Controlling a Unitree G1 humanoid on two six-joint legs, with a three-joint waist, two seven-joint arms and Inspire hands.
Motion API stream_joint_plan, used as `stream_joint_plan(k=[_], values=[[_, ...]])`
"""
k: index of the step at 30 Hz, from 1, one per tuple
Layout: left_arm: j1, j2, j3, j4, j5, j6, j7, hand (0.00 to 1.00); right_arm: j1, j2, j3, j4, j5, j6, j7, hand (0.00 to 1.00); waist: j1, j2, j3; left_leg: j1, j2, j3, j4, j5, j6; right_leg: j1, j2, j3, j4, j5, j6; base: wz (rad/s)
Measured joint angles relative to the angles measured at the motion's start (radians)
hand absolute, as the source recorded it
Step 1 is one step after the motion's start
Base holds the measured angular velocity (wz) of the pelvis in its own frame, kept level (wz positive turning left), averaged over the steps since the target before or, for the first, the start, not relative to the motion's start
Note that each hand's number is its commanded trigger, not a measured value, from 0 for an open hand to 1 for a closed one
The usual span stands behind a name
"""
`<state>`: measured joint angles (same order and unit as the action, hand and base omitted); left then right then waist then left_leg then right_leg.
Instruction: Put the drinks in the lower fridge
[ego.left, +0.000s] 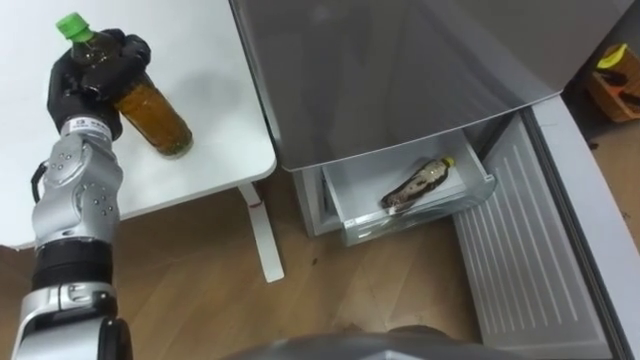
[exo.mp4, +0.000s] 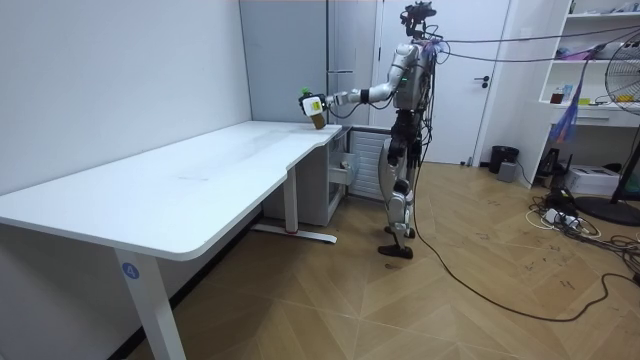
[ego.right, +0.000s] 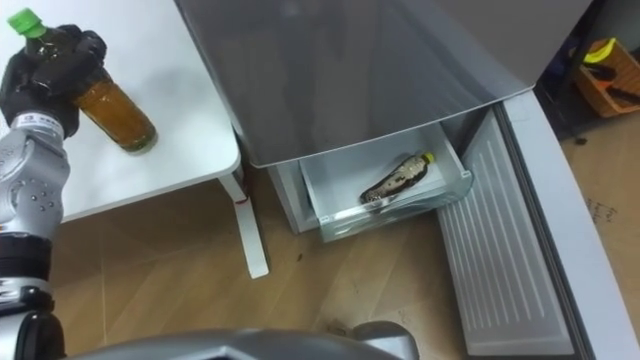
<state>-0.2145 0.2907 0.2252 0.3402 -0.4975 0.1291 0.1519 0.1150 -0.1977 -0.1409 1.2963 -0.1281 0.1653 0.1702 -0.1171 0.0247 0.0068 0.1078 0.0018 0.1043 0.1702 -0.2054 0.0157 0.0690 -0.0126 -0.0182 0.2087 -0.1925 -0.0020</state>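
**Left eye view: two bottles, one held, one in the drawer**

Counted: two drink bottles, one table, one fridge with one drawer pulled out.

In the left hand (ego.left: 92, 75), fingers and thumb wrapped tight round neck and shoulder: the amber bottle (ego.left: 155, 120), tilted. Green cap (ego.left: 72, 27) sticking out at the hand's upper left, base slanting off to the hand's lower right. Beneath hand and bottle alike, the white table (ego.left: 200, 50); impossible to tell whether base and tabletop touch.

Well off to the hand's right, the grey fridge (ego.left: 400, 70), with its door (ego.left: 530, 260) swung open further right. Down and to the right of the hand, well apart from it, the clear drawer (ego.left: 350, 215). Inside, lying on its side, the second bottle (ego.left: 415, 187), yellow cap (ego.left: 449, 161) pointing away from the hand, dark label round the body. Print on that label too small to read.

In the room view, standing between table corner and fridge, left arm stretched toward the table, amber bottle in hand.
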Motion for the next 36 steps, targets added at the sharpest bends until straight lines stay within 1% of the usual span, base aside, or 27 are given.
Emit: stream_joint_plan(k=[1,2,4,5,7,8,9,10,11,12,13,14,16,17,18,19,21,23,26,27,29,30,31,32,33,35,36], values=[[0.001,-0.002,-0.003,-0.014,0.015,0.002,-0.005,1.00,0.001,0.000,0.001,-0.007,0.000,0.000,0.003,0.00,0.003,0.000,-0.0001,-0.001,0.000,0.000,0.000,0.000,0.000,0.000,0.000,-0.001,-0.001,0.001,0.000,0.00],[0.002,-0.006,-0.012,-0.038,0.038,0.002,-0.013,1.00,0.002,0.000,0.004,-0.019,0.005,0.000,0.007,0.00,0.015,0.001,-0.0003,-0.003,0.001,0.000,0.000,0.000,0.000,-0.002,0.000,-0.003,-0.001,0.001,-0.001,0.00],[0.014,-0.013,-0.023,-0.076,0.049,0.003,-0.021,1.00,-0.007,0.000,0.014,-0.024,0.007,-0.002,0.008,0.00,0.024,0.001,-0.0009,-0.002,0.001,0.000,0.000,0.000,0.000,0.000,0.000,-0.006,-0.001,0.001,-0.001,0.02],[0.032,-0.017,-0.030,-0.113,0.048,0.003,-0.027,1.00,-0.017,0.001,0.034,-0.025,0.010,-0.006,0.005,0.00,0.030,0.002,-0.0014,-0.002,0.002,-0.002,0.001,0.000,0.000,0.001,0.000,-0.008,-0.003,0.001,-0.001,0.07],[0.066,-0.036,-0.048,-0.193,0.049,0.005,-0.038,1.00,-0.019,0.000,0.064,-0.026,0.009,-0.011,-0.007,0.00,0.044,0.002,-0.0019,-0.008,0.001,-0.013,0.003,0.000,0.000,0.001,-0.001,-0.016,-0.003,0.001,-0.002,0.14],[0.097,-0.047,-0.058,-0.247,0.049,0.005,-0.054,1.00,-0.018,0.000,0.077,-0.032,0.010,-0.011,-0.014,0.00,0.050,0.002,-0.0019,-0.010,0.000,-0.019,0.004,0.000,0.000,0.001,-0.002,-0.019,-0.003,0.001,-0.002,0.13],[0.119,-0.049,-0.075,-0.278,0.049,0.005,-0.068,1.00,-0.017,0.000,0.089,-0.040,0.010,-0.011,-0.018,0.00,0.061,0.002,-0.0019,-0.010,0.001,-0.024,0.004,0.000,0.000,0.001,-0.002,-0.023,-0.004,0.001,-0.002,0.09],[0.123,-0.051,-0.083,-0.283,0.049,0.005,-0.076,1.00,-0.017,0.000,0.100,-0.045,0.009,-0.011,-0.019,0.00,0.066,0.002,-0.0018,-0.011,0.001,-0.025,0.003,0.000,0.000,0.002,-0.002,-0.025,-0.004,0.001,-0.002,0.07],[0.125,-0.062,-0.096,-0.283,0.050,0.005,-0.086,1.00,-0.018,-0.001,0.118,-0.048,0.009,-0.011,-0.025,0.00,0.075,0.002,-0.0018,-0.011,0.001,-0.025,0.003,0.000,0.000,0.003,-0.002,-0.033,-0.004,0.001,-0.002,0.10],[0.126,-0.083,-0.103,-0.283,0.050,0.005,-0.091,1.00,-0.018,-0.002,0.123,-0.050,0.009,-0.011,-0.028,0.00,0.084,0.002,-0.0017,-0.011,0.001,-0.026,0.003,0.000,-0.001,0.004,-0.004,-0.041,-0.004,0.001,-0.002,0.09],[0.130,-0.093,-0.118,-0.287,0.051,0.005,-0.095,1.00,-0.017,-0.002,0.139,-0.053,0.009,-0.011,-0.036,0.00,0.095,0.001,-0.0013,-0.012,0.001,-0.026,0.003,0.001,-0.001,0.005,-0.004,-0.041,-0.004,0.001,-0.002,0.05],[0.137,-0.097,-0.124,-0.295,0.053,0.005,-0.096,1.00,-0.018,-0.002,0.148,-0.056,0.006,-0.011,-0.042,0.00,0.098,0.001,-0.0012,-0.012,0.001,-0.026,0.003,0.001,-0.001,0.004,-0.004,-0.041,-0.005,0.001,-0.002,0.00],[0.171,-0.114,-0.139,-0.332,0.056,0.005,-0.110,1.00,-0.018,-0.002,0.163,-0.070,-0.001,-0.011,-0.057,0.00,0.099,-0.001,0.0002,-0.013,-0.001,-0.028,0.003,0.001,0.000,0.006,-0.005,-0.042,-0.005,0.001,-0.002,0.00],[0.193,-0.121,-0.153,-0.352,0.056,0.004,-0.127,1.00,-0.018,-0.002,0.169,-0.083,-0.018,-0.011,-0.059,0.00,0.104,-0.005,0.0026,-0.012,-0.001,-0.027,0.004,0.001,0.000,0.007,-0.006,-0.041,-0.005,0.001,-0.002,0.00],[0.216,-0.124,-0.167,-0.370,0.056,0.004,-0.147,1.00,-0.019,-0.002,0.181,-0.109,-0.033,-0.011,-0.060,0.00,0.106,-0.010,0.0055,-0.015,-0.001,-0.027,0.009,0.001,0.000,0.006,-0.006,-0.041,-0.006,0.001,-0.002,0.00],[0.225,-0.126,-0.176,-0.376,0.056,0.004,-0.155,1.00,-0.020,-0.003,0.189,-0.121,-0.033,-0.011,-0.063,0.00,0.107,-0.012,0.0057,-0.020,-0.001,-0.027,0.014,0.001,0.000,0.004,-0.006,-0.042,-0.006,0.001,-0.002,0.06],[0.249,-0.127,-0.215,-0.384,0.044,0.004,-0.183,1.00,-0.042,-0.006,0.197,-0.133,-0.028,-0.019,-0.068,0.00,0.109,-0.020,0.0048,-0.036,-0.001,-0.028,0.028,0.001,0.000,-0.001,-0.009,-0.060,-0.007,0.002,-0.002,0.15],[0.262,-0.128,-0.241,-0.385,0.025,0.004,-0.201,1.00,-0.054,-0.006,0.209,-0.154,-0.028,-0.024,-0.075,0.00,0.120,-0.022,0.0041,-0.039,0.001,-0.028,0.033,0.001,0.000,0.000,-0.009,-0.065,-0.006,0.002,-0.003,0.12],[0.294,-0.127,-0.280,-0.388,-0.015,-0.005,-0.230,1.00,-0.056,-0.007,0.247,-0.218,-0.031,-0.024,-0.084,0.00,0.137,-0.020,0.0039,-0.043,0.000,-0.035,0.035,0.001,-0.001,0.001,-0.009,-0.072,-0.006,0.002,-0.003,0.10],[0.306,-0.129,-0.298,-0.388,-0.015,-0.007,-0.241,1.00,-0.056,-0.015,0.259,-0.238,-0.032,-0.024,-0.083,0.00,0.145,-0.021,0.0037,-0.043,0.000,-0.036,0.035,0.001,-0.001,0.001,-0.009,-0.074,-0.006,0.002,-0.003,0.05],[0.323,-0.132,-0.322,-0.388,-0.023,-0.007,-0.252,1.00,-0.057,-0.012,0.257,-0.279,-0.014,-0.034,-0.080,0.00,0.148,-0.023,0.0044,-0.045,0.000,-0.039,0.035,0.001,-0.001,0.001,-0.012,-0.081,-0.008,0.002,-0.003,0.04],[0.334,-0.132,-0.337,-0.388,-0.023,-0.007,-0.255,1.00,-0.060,-0.005,0.258,-0.310,0.016,-0.060,-0.077,0.00,0.147,-0.026,0.0038,-0.045,-0.001,-0.040,0.035,0.001,-0.001,0.002,-0.013,-0.086,-0.009,0.002,-0.003,0.07],[0.342,-0.132,-0.351,-0.387,-0.023,-0.007,-0.263,1.00,-0.064,0.013,0.260,-0.330,0.042,-0.085,-0.069,0.00,0.145,-0.030,0.0027,-0.045,-0.001,-0.048,0.036,0.001,-0.001,0.006,-0.013,-0.093,-0.013,0.002,-0.004,0.12],[0.346,-0.132,-0.355,-0.387,-0.023,-0.007,-0.273,1.00,-0.069,0.025,0.265,-0.331,0.058,-0.097,-0.059,0.00,0.142,-0.034,0.0025,-0.044,-0.002,-0.051,0.036,0.001,-0.001,0.009,-0.013,-0.096,-0.021,0.002,-0.004,0.19],[0.349,-0.132,-0.368,-0.387,-0.023,-0.007,-0.285,1.00,-0.073,0.047,0.275,-0.331,0.089,-0.110,-0.043,0.00,0.138,-0.041,0.0006,-0.042,-0.002,-0.054,0.036,0.001,-0.001,0.015,-0.013,-0.099,-0.026,0.002,-0.004,0.17],[0.351,-0.132,-0.379,-0.387,-0.023,-0.007,-0.298,1.00,-0.080,0.072,0.282,-0.331,0.112,-0.112,-0.013,0.00,0.145,-0.045,-0.0007,-0.043,-0.004,-0.060,0.036,0.001,-0.001,0.018,-0.015,-0.109,-0.028,0.001,-0.003,0.15],[0.353,-0.130,-0.384,-0.387,-0.024,-0.007,-0.301,1.00,-0.087,0.076,0.305,-0.332,0.130,-0.111,0.001,0.00,0.148,-0.045,-0.0003,-0.046,-0.006,-0.062,0.036,0.001,-0.001,0.017,-0.016,-0.111,-0.028,0.001,-0.003,0.11]])
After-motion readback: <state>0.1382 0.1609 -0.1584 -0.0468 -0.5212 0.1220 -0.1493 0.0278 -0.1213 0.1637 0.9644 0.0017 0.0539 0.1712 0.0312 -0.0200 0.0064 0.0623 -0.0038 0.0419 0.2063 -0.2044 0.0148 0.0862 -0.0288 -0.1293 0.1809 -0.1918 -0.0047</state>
